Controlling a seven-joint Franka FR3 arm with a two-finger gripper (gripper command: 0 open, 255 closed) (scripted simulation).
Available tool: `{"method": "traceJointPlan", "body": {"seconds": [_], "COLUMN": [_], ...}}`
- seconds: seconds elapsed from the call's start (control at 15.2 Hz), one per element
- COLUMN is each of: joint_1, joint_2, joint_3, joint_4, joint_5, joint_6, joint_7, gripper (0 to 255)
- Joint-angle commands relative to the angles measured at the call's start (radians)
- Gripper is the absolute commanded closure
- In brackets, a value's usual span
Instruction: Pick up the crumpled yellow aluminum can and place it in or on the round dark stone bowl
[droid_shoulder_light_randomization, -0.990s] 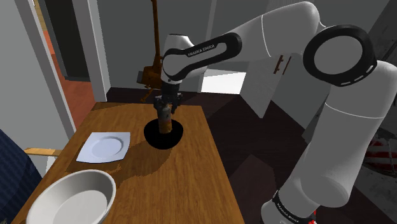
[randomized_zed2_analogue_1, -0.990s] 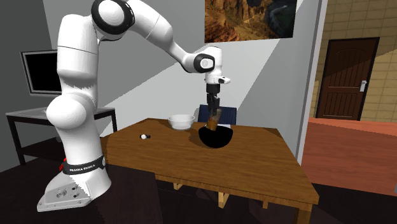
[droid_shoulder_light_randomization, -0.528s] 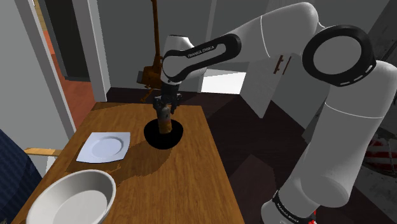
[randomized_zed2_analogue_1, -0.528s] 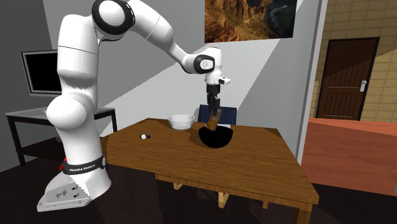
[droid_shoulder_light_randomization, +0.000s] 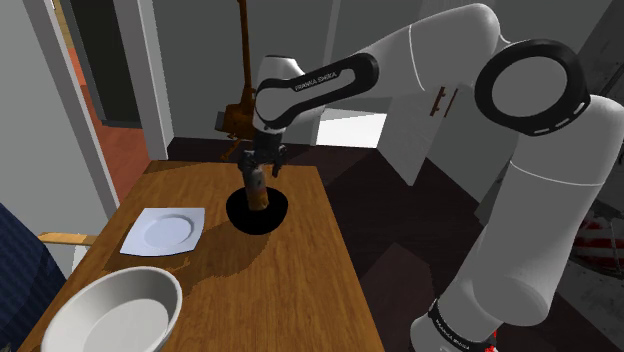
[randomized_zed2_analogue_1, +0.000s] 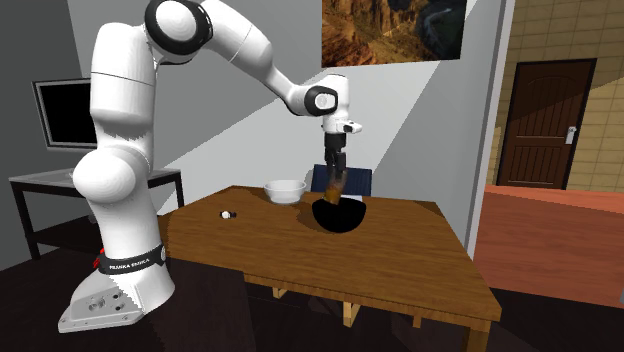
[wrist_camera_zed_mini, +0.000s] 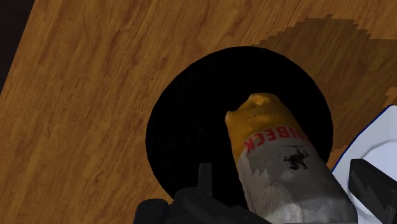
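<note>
You're looking at the arm (droid_shoulder_light_randomization: 420, 60) stretched over the wooden table (droid_shoulder_light_randomization: 280, 300), wrist pointing straight down, gripper (droid_shoulder_light_randomization: 261, 174) just above the black bowl (wrist_camera_zed_mini: 184, 127), fingers (wrist_camera_zed_mini: 205, 178) spread clear of the yellow-and-silver can (wrist_camera_zed_mini: 280, 159) standing tilted inside it.

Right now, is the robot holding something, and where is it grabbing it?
Nothing. The gripper is open; the yellow can stands loose between its fingers, inside the black bowl.
</note>
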Motion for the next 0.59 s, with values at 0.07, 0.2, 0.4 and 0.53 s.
{"method": "traceJointPlan", "body": {"seconds": [0.07,0.2,0.4,0.53], "joint_1": [-0.005,-0.006,-0.006,-0.006], "joint_2": [-0.036,-0.045,-0.045,-0.045], "joint_3": [-0.002,-0.003,-0.003,-0.003], "joint_4": [0.042,0.057,0.057,0.057], "joint_5": [0.002,0.002,0.002,0.002], "joint_6": [-0.078,-0.103,-0.103,-0.103], "joint_7": [-0.002,-0.003,-0.003,-0.003], "gripper": [0,0,0,0]}}
